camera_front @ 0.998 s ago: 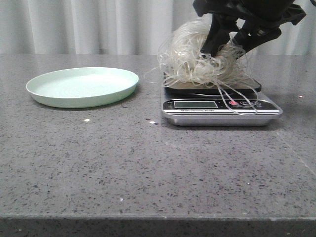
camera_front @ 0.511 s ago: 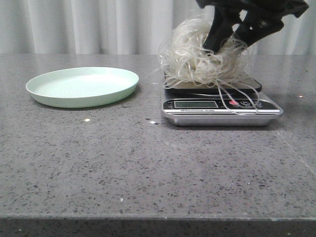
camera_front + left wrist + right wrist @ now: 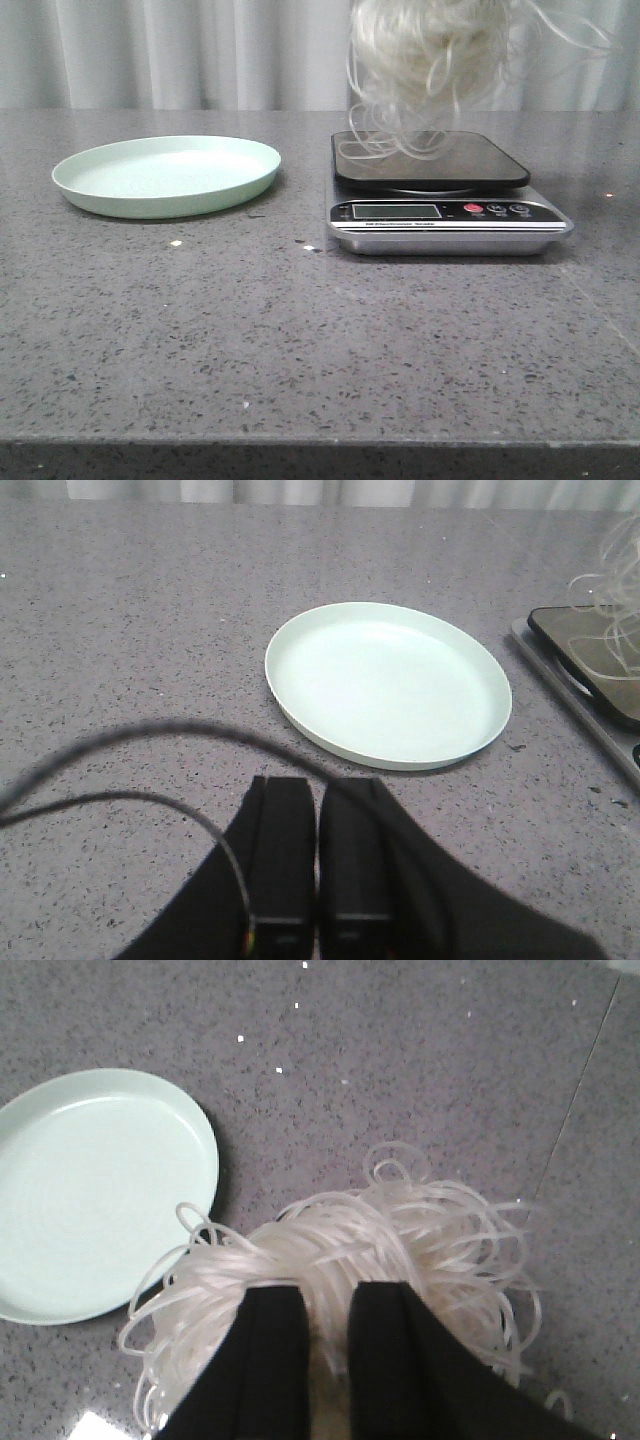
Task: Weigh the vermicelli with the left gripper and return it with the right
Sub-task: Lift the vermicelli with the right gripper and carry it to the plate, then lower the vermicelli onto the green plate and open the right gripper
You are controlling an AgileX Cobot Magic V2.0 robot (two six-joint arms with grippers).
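Now I judge the weighing done and the return underway: my right gripper (image 3: 327, 1360) clenches the vermicelli (image 3: 430, 60) above the scale (image 3: 445, 205), loose strands just trailing over its platform. The carry to the plate (image 3: 168, 176) remains. My left gripper (image 3: 318, 880) sits closed, holding nothing. One nest, one plate, one scale.
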